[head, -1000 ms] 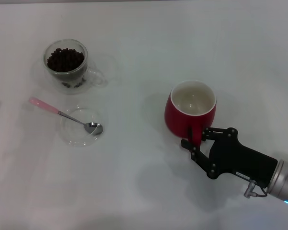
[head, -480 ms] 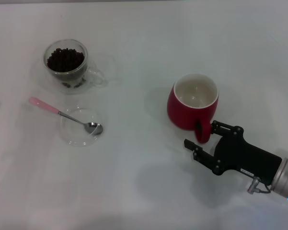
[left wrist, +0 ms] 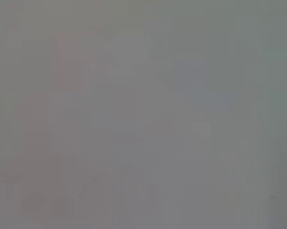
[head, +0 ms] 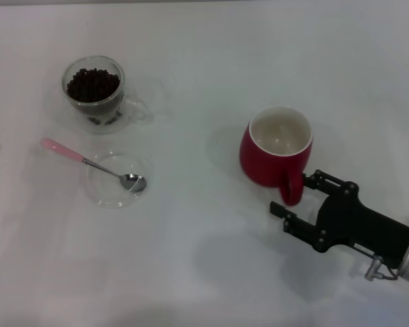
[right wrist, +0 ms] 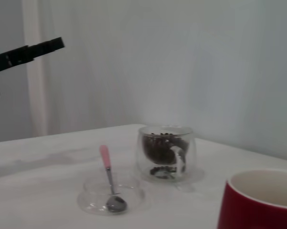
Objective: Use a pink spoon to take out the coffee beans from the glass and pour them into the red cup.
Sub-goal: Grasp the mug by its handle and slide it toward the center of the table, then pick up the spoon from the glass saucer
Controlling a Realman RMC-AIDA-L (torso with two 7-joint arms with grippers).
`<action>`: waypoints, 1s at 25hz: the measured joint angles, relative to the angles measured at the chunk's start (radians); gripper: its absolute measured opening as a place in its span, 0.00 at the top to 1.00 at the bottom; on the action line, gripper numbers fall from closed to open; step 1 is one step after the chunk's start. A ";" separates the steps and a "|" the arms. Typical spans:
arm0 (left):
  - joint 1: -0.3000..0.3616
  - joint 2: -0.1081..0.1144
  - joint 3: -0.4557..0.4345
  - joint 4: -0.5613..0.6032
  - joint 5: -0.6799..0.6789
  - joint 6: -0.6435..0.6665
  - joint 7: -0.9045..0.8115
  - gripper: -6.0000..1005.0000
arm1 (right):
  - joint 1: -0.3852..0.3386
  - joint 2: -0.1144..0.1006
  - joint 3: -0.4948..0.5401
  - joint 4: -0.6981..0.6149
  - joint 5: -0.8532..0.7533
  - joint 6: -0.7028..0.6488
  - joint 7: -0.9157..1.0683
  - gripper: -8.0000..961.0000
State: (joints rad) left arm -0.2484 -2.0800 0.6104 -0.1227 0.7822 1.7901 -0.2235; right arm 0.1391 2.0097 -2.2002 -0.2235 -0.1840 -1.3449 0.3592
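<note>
Jaws of my right gripper point(head: 296, 196) stand apart, just near of the red cup point(head: 275, 144) handle; a careless swing could tip it. Pink spoon point(head: 95, 165) waits far left.

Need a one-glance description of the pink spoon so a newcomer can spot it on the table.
Start at the glass of dark coffee beans on the table's left side. Just in front of it sits a flat clear dish; the pink spoon lies across its rim, shiny bowl inside. It is the only slim thing there, with a pale pink handle.
</note>
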 joint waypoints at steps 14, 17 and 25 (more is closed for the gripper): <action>0.029 -0.005 0.006 -0.011 0.008 0.010 -0.003 0.17 | 0.017 -0.008 0.123 0.139 0.001 -0.172 -0.001 0.30; 0.044 -0.007 0.006 -0.021 0.009 0.026 -0.005 0.17 | 0.023 -0.008 0.132 0.156 0.016 -0.174 -0.004 0.30; 0.061 -0.008 0.007 -0.075 0.110 0.081 -0.199 0.17 | 0.010 -0.051 0.363 0.211 0.037 -0.376 -0.011 0.30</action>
State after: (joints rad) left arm -0.1879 -2.0877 0.6175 -0.1974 0.8927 1.8714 -0.4227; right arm 0.1493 1.9589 -1.8373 -0.0125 -0.1467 -1.7207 0.3484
